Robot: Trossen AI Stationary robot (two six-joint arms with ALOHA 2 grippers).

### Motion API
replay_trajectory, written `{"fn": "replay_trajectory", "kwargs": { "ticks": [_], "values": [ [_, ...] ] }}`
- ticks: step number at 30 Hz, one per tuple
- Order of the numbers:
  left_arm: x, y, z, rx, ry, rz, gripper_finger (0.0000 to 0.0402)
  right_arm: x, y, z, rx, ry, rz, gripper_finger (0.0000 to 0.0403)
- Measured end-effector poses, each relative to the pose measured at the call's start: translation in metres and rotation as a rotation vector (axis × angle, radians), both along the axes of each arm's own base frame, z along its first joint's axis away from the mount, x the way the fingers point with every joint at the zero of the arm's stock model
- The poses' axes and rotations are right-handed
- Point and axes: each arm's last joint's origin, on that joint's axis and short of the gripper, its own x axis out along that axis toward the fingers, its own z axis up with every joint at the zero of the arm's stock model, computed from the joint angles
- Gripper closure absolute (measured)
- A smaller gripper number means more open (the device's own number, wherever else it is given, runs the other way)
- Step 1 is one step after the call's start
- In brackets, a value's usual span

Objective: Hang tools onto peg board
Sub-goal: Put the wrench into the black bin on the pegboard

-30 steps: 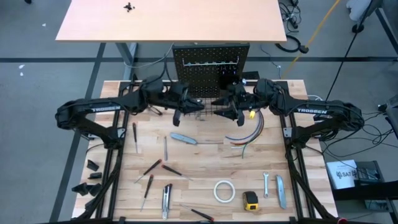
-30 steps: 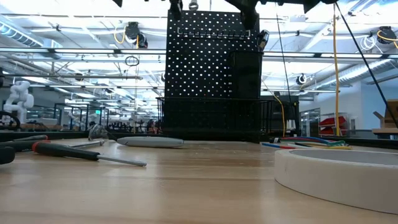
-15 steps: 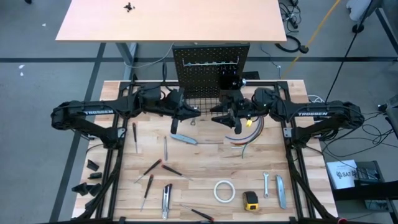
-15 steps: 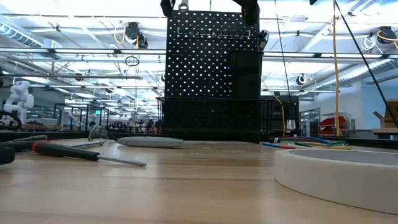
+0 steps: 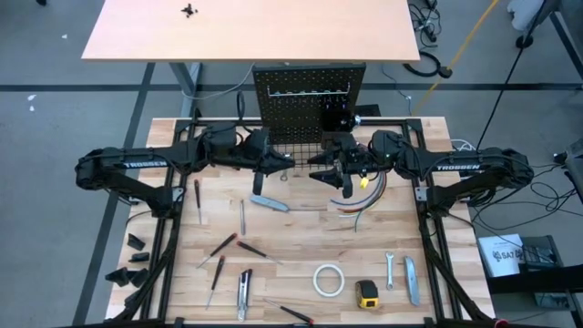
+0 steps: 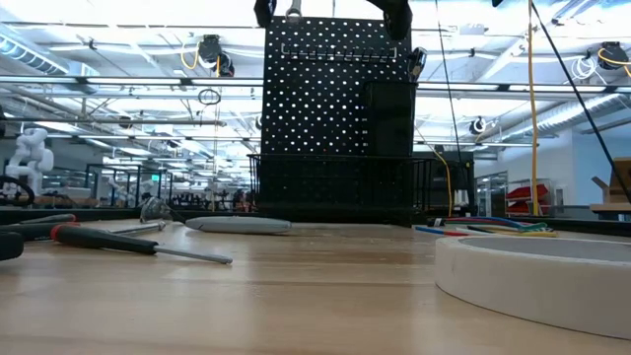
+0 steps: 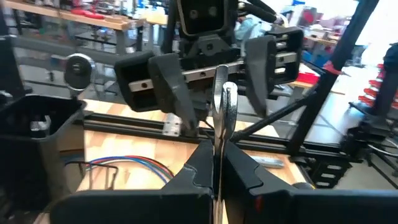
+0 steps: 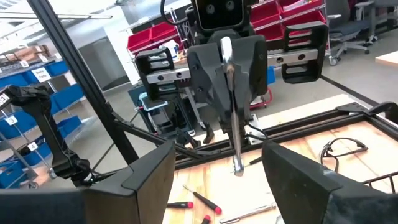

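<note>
Wrench (image 7: 222,118) is sitting clamped in our left gripper (image 5: 278,165), raised just in front of the peg board (image 5: 308,102) at the desk's far edge. We are holding our right gripper (image 5: 333,173) apart and empty, facing it. Hardly anything is hanging yet; screwdrivers (image 5: 221,244), tape roll (image 5: 328,280), tape measure (image 5: 366,292) and knives are waiting on the desk (image 5: 291,237).

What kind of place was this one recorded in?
Probably a robotics lab or workshop hall. Behind the upright black perforated metal peg board, the low view shows a large open room with exposed ceiling ducts and strip lights; the right wrist view shows shelves of red storage bins and blue bins.
</note>
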Motion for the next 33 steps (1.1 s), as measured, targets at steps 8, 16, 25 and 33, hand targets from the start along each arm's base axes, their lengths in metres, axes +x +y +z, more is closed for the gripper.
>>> {"fn": "replay_trajectory", "kwargs": {
  "ticks": [8,16,25,33],
  "values": [
    [0.002,-0.008,0.003,0.000,-0.028,0.150,0.0394,0.000,0.003,0.000,-0.052,-0.005,0.012,0.0167],
    [0.003,-0.020,0.003,0.013,-0.027,0.154,0.0394,0.002,0.007,-0.001,-0.092,-0.006,0.026,0.0167],
    [0.003,-0.024,0.003,0.012,-0.026,0.188,0.0394,0.004,0.009,-0.003,-0.093,-0.002,-0.017,0.0167],
    [0.004,-0.027,0.006,0.024,-0.064,0.230,0.0394,0.019,0.012,-0.013,-0.092,-0.011,-0.003,0.0167]
  ]
}}
